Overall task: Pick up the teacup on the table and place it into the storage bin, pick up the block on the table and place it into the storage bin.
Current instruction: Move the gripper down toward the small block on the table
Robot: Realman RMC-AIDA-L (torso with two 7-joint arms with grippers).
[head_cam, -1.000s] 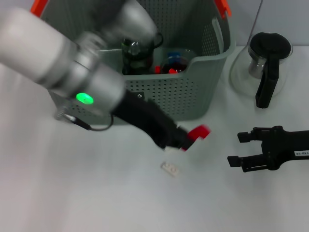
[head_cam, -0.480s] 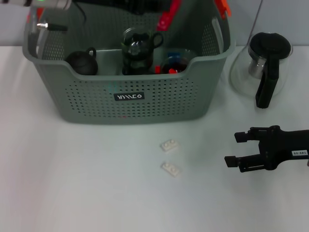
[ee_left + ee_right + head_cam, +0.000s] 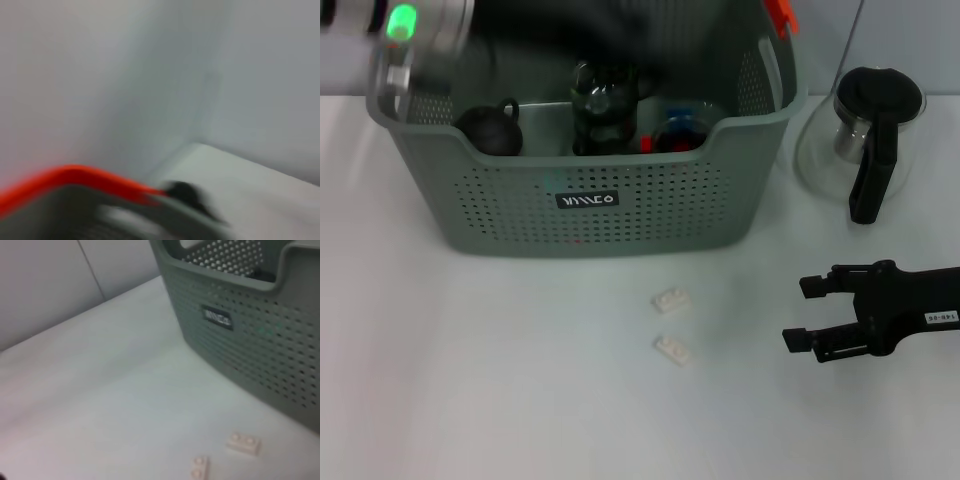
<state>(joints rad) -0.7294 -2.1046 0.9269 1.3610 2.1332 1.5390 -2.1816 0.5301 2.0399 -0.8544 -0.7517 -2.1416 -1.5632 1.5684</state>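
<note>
The storage bin (image 3: 590, 190) stands at the far middle of the white table (image 3: 470, 380), with its labelled front wall facing the robot. In front of it there is a wide bare stretch of table. Only two small white blocks (image 3: 670, 300) lie there, near each other but not touching, a little away from the bin's front wall.

The right gripper (image 3: 810, 313) hovers low over the table at the right side, its fingers spread wide and holding nothing, well apart from the blocks. Behind it a glass pitcher (image 3: 870, 140) with a black handle stands just beside the bin's right corner.

The left arm (image 3: 400, 30) is above the bin; I cannot tell the state of its gripper.

Inside the bin there are a dark round teapot (image 3: 488, 128), a dark glass pot (image 3: 605, 105) in the middle, and red and blue pieces (image 3: 680, 135) to the right.
</note>
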